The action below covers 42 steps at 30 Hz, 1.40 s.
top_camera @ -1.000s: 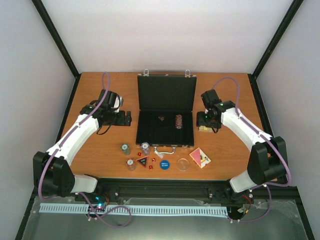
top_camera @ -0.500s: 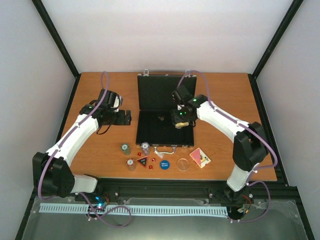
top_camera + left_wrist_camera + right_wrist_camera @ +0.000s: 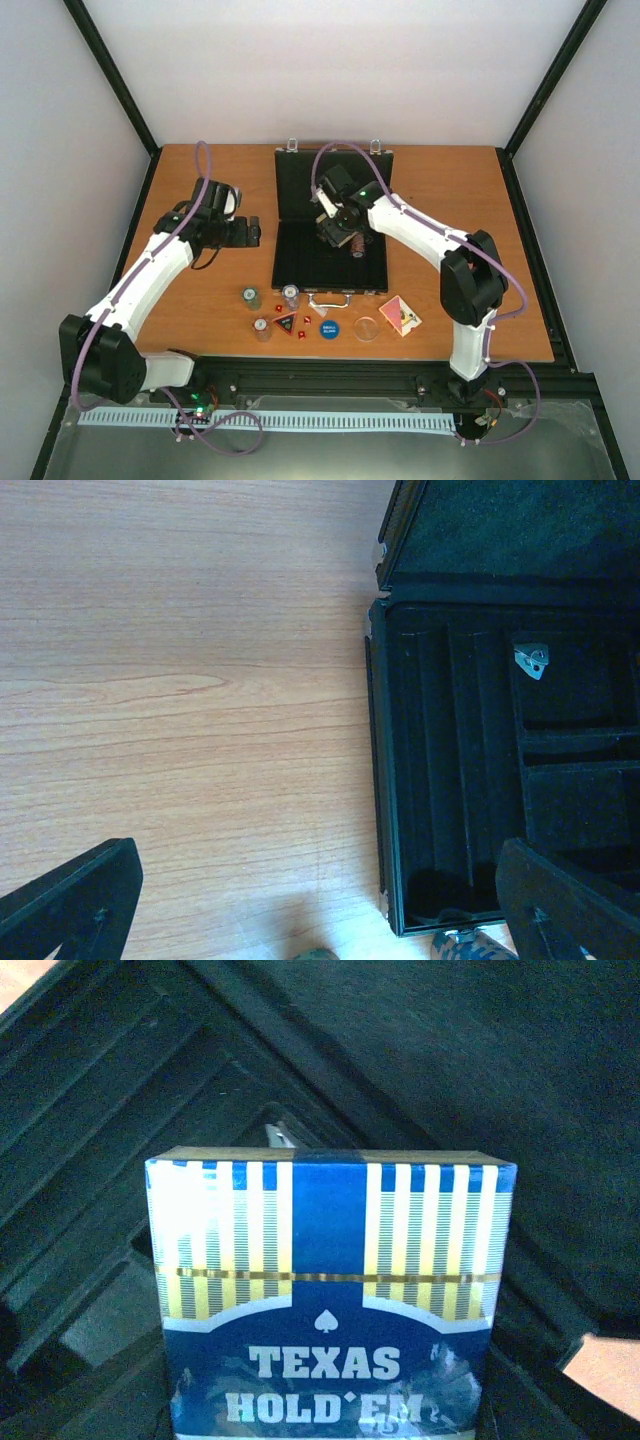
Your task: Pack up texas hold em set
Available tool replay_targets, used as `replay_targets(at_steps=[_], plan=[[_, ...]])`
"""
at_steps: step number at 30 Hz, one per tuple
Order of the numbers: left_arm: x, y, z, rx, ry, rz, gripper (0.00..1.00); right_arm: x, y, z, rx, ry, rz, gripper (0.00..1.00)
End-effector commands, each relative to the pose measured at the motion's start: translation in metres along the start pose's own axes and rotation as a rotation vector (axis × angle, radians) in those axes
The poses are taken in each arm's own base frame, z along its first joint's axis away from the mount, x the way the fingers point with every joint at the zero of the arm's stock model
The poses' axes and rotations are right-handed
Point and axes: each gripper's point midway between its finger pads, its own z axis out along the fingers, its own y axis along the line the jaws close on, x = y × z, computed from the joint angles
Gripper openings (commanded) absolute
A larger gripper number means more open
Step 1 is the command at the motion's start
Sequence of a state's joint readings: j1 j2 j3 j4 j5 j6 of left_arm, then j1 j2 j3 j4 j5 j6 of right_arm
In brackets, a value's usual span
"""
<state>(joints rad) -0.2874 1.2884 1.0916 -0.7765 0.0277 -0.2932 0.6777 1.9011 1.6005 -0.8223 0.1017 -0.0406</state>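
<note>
Over the open briefcase, the card deck hangs grasped in the right claw. This looks like the deck-stowing step; next it must be lowered squarely into a card pocket and let go. Beside the case, the left claw gapes released above the table.

The left arm and the right arm were built alike. Each had smooth white shells over its long links and bulky black housings at the joints and at the bases by the near edge of the table. A purple cable hung loose along each arm, arching above the wrist and trailing past the base. A small green light glowed on the right arm's black wrist. The left gripper was matte black, and its fingers were flat, wedge-shaped plates, each with a small hole.
</note>
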Motion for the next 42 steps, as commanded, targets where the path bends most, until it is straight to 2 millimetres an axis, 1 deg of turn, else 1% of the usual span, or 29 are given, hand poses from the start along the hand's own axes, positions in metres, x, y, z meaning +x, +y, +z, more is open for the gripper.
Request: replay_targets(at_steps=[1,3,5,8,11,14,18,22,26,29,31,33,34,35,36,38,42], plan=[[-0.01,-0.002,-0.007,0.007,-0.059,-0.021,1.0,-0.018,0.017,-0.002,0.018,-0.045,-0.285,0.63],[-0.01,-0.002,-0.007,0.009,-0.063,-0.029,1.0,-0.018,0.022,0.001,0.022,-0.044,-0.37,0.63],[-0.011,-0.002,-0.008,0.009,-0.067,-0.031,1.0,-0.019,0.021,0.003,0.036,-0.049,-0.422,0.63],[-0.012,0.0,-0.009,0.002,-0.077,-0.039,1.0,-0.015,0.016,0.011,0.073,-0.025,-0.495,0.63],[-0.01,0.001,-0.01,-0.004,-0.084,-0.047,1.0,-0.016,0.013,0.019,0.092,-0.013,-0.551,0.63],[-0.01,0.002,-0.01,-0.007,-0.089,-0.052,1.0,-0.02,0.012,0.027,0.103,-0.004,-0.578,0.68],[-0.01,0.004,-0.008,-0.016,-0.089,-0.059,1.0,-0.022,0.014,0.036,0.095,0.012,-0.616,0.7],[-0.01,0.004,-0.006,-0.018,-0.089,-0.065,1.0,-0.024,0.013,0.043,0.108,0.01,-0.642,0.77],[-0.007,0.005,-0.002,-0.021,-0.08,-0.066,1.0,-0.019,0.014,0.053,0.105,0.029,-0.649,0.81],[-0.004,0.007,0.001,-0.026,-0.072,-0.063,1.0,-0.016,0.013,0.059,0.11,0.041,-0.64,0.88],[-0.004,0.006,0.002,-0.026,-0.068,-0.061,1.0,-0.017,0.009,0.06,0.135,0.043,-0.623,0.87],[-0.005,0.006,0.002,-0.024,-0.066,-0.059,1.0,-0.022,0.006,0.055,0.158,0.023,-0.593,0.87],[-0.006,0.005,0.002,-0.021,-0.068,-0.058,1.0,-0.026,0.005,0.051,0.165,0.01,-0.57,0.89],[-0.007,0.005,0.002,-0.021,-0.068,-0.057,1.0,-0.03,0.005,0.044,0.16,-0.008,-0.54,0.92],[-0.007,0.005,0.002,-0.021,-0.07,-0.055,1.0,-0.034,0.007,0.037,0.148,-0.03,-0.507,0.98],[-0.008,0.004,0.001,-0.021,-0.07,-0.052,1.0,-0.045,0.011,0.02,0.111,-0.082,-0.398,1.0],[-0.008,0.003,0.0,-0.014,-0.068,-0.05,1.0,-0.055,0.031,-0.012,-0.035,-0.169,-0.17,1.0]])
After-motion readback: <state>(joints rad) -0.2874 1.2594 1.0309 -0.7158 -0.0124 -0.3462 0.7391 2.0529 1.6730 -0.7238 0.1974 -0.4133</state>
